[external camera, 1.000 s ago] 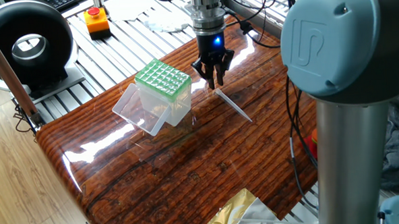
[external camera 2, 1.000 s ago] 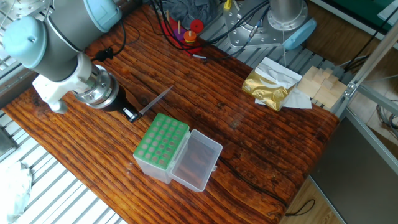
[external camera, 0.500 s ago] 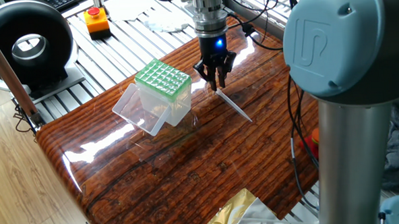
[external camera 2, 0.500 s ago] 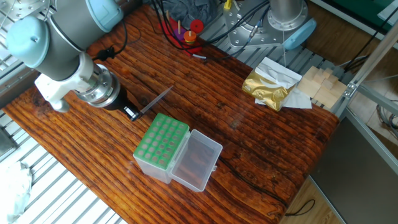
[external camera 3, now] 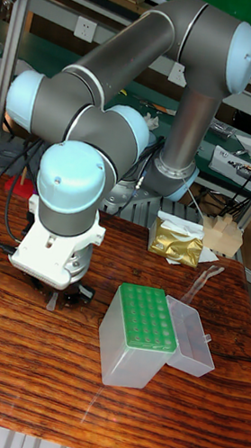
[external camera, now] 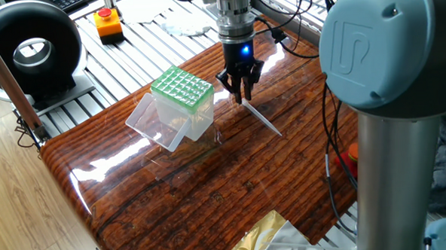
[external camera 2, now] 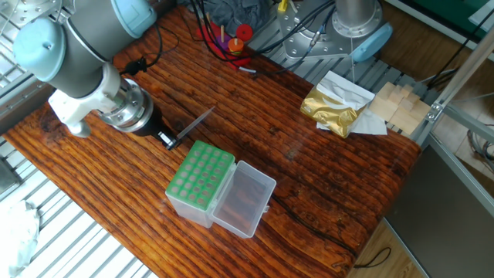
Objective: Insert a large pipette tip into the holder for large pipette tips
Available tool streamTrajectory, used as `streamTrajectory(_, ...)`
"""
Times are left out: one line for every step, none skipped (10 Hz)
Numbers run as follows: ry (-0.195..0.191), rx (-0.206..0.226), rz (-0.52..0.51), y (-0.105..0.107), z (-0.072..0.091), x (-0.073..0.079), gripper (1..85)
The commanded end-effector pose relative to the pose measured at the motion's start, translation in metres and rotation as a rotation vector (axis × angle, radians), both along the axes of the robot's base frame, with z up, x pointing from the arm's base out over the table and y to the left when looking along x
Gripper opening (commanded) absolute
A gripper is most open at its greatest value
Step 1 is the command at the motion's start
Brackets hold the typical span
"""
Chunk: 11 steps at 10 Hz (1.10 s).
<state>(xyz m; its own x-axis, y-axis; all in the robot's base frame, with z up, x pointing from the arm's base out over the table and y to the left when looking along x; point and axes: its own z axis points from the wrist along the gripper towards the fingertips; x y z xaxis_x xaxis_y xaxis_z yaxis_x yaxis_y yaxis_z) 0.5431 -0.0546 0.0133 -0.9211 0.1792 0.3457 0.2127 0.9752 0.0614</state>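
My hand (external camera: 241, 92) hung low over the wide end of the tip (external camera: 262, 120), which lay flat on the worktop (external camera: 210, 178), pointing away from the holder (external camera: 181, 91); my fingers looked nearly together at that end, but whether they had clamped on the tip I could not tell; the other fixed view showed the same, the hand (external camera 2: 167, 140) at one end of the tip (external camera 2: 194, 125) and the holder (external camera 2: 201, 176) just beside it.

To do the pick well, I judged I should take the tip squarely at its wide end, lift it straight, swing it upright with the point down, then centre it over one green hole before lowering; a skewed grip on so thin and slippery a cone would probably let it pivot or slip.

The holder's clear lid (external camera 2: 245, 197) lay open on the far side from me, so it seemed no hindrance; the foil packet (external camera 2: 333, 110) and wooden blocks (external camera 2: 397, 104) sat well apart; the cables (external camera 2: 220, 35) by the worktop's edge were also clear of my path.
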Motion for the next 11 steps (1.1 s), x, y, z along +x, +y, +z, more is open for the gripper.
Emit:
streamTrajectory(0.014, 0.007, 0.004, -0.004, 0.000, -0.002, 30.7)
streamTrajectory(0.037, 0.016, 0.015, -0.008, 0.002, -0.005, 30.7)
streamTrajectory(0.053, 0.020, 0.015, -0.011, 0.002, -0.008, 30.7)
streamTrajectory(0.061, 0.023, 0.014, -0.011, 0.000, -0.009, 31.0)
streamTrajectory(0.065, 0.027, 0.016, -0.012, 0.000, -0.009, 31.0)
streamTrajectory(0.073, 0.028, 0.023, -0.015, 0.001, -0.008, 31.3)
streamTrajectory(0.079, 0.040, 0.024, -0.014, 0.001, -0.007, 32.0)
streamTrajectory(0.081, 0.049, 0.020, -0.011, 0.002, -0.007, 32.7)
streamTrajectory(0.085, 0.053, 0.017, -0.006, 0.005, -0.007, 33.0)
streamTrajectory(0.086, 0.057, 0.010, -0.001, 0.008, -0.007, 33.0)
streamTrajectory(0.087, 0.069, 0.002, 0.004, 0.009, -0.005, 33.0)
